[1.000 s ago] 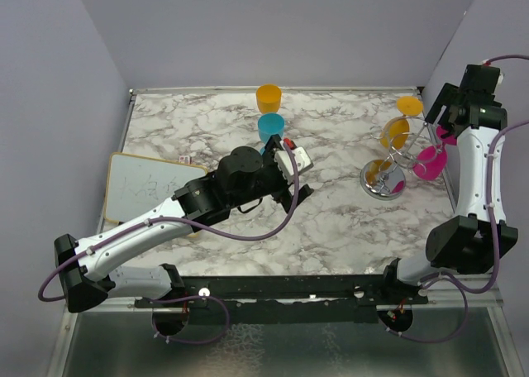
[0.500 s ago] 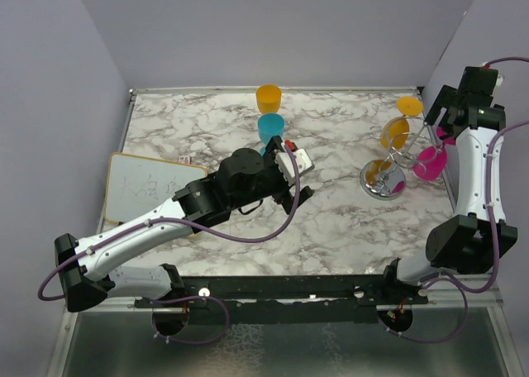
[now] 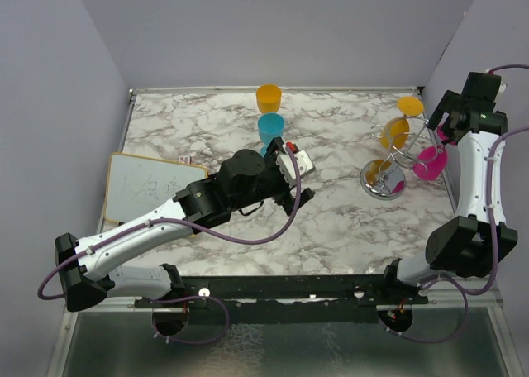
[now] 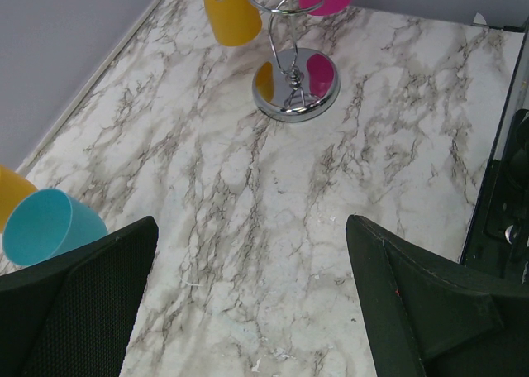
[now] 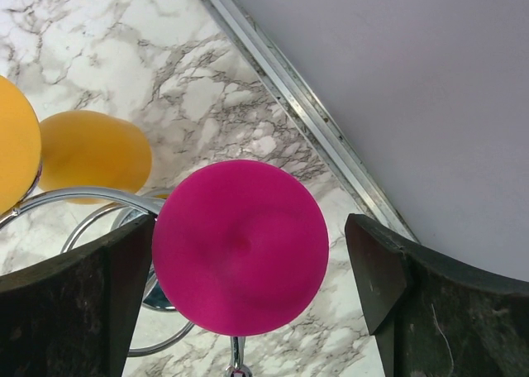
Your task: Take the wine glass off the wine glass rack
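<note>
The silver wine glass rack (image 3: pixel 383 180) stands at the table's right side, and its disc base shows in the left wrist view (image 4: pixel 296 83). A pink wine glass (image 3: pixel 430 162) hangs on its right arm. One orange glass hangs on another arm. My right gripper (image 3: pixel 445 127) is open above the pink glass. In the right wrist view the glass's round pink foot (image 5: pixel 240 246) lies between the two fingers (image 5: pixel 388 269), untouched. My left gripper (image 4: pixel 252 303) is open and empty over the table's middle (image 3: pixel 296 178), facing the rack.
A teal cup (image 3: pixel 270 127) and an orange cup (image 3: pixel 268 97) stand at the back middle. A whiteboard (image 3: pixel 149 187) lies at the left. The right wall and the table's metal edge strip (image 5: pixel 314 121) are close behind the rack.
My right gripper has shifted slightly lower over the pink glass. My left wrist has stayed still. The glasses still hang on the rack.
</note>
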